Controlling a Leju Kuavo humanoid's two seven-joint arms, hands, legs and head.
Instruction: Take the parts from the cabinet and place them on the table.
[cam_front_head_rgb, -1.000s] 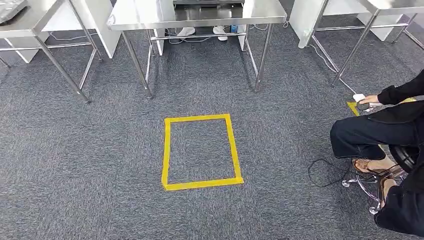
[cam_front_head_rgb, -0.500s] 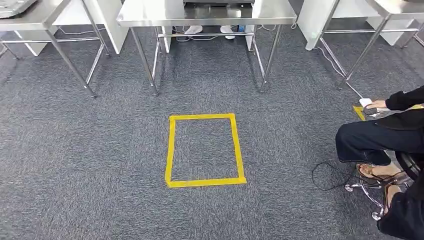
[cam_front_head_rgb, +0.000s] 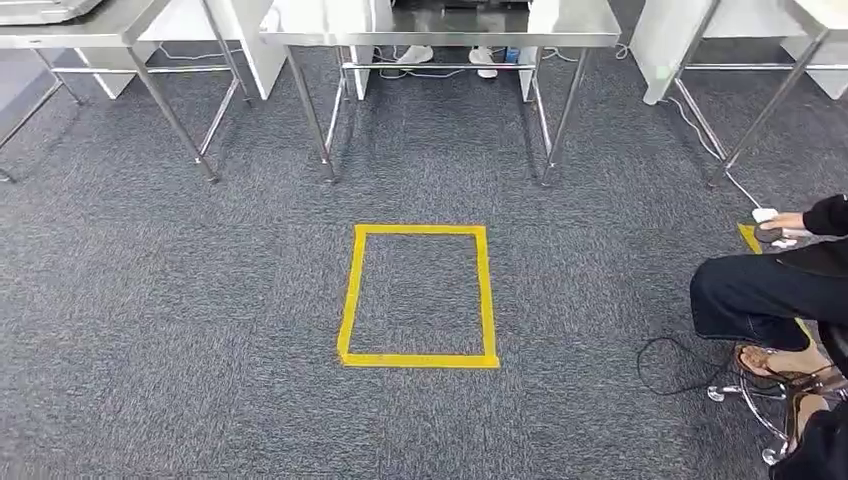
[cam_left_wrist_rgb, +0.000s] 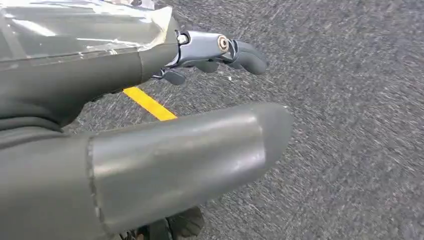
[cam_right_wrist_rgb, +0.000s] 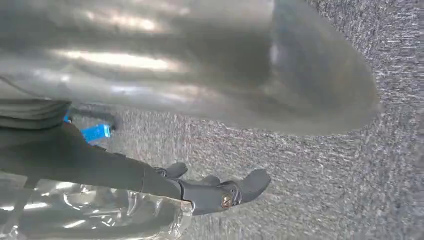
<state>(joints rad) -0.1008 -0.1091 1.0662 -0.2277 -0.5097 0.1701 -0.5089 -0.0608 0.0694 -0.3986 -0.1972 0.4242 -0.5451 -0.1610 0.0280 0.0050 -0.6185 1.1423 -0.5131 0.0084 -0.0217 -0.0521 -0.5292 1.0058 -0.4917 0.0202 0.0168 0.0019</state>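
My left hand (cam_left_wrist_rgb: 125, 70) hangs over grey carpet with its thumb (cam_left_wrist_rgb: 210, 145) and fingers (cam_left_wrist_rgb: 235, 50) stretched apart, and it holds nothing. My right hand (cam_right_wrist_rgb: 150, 180) also hangs above the carpet, thumb (cam_right_wrist_rgb: 260, 70) and fingers (cam_right_wrist_rgb: 240, 190) spread, with nothing in it. Clear plastic film covers the back of each hand. A steel table (cam_front_head_rgb: 440, 25) stands straight ahead at the far side of the floor.
A yellow tape rectangle (cam_front_head_rgb: 418, 359) marks the carpet in front of me. Steel tables stand at the far left (cam_front_head_rgb: 90, 25) and far right (cam_front_head_rgb: 800, 15). A seated person (cam_front_head_rgb: 770, 290) at the right reaches down to the floor, beside a black cable (cam_front_head_rgb: 670, 365) and a chair base (cam_front_head_rgb: 760, 400).
The whole picture has slid to the right, so the camera has moved. The tables, the tape rectangle and the seated person keep their places relative to each other.
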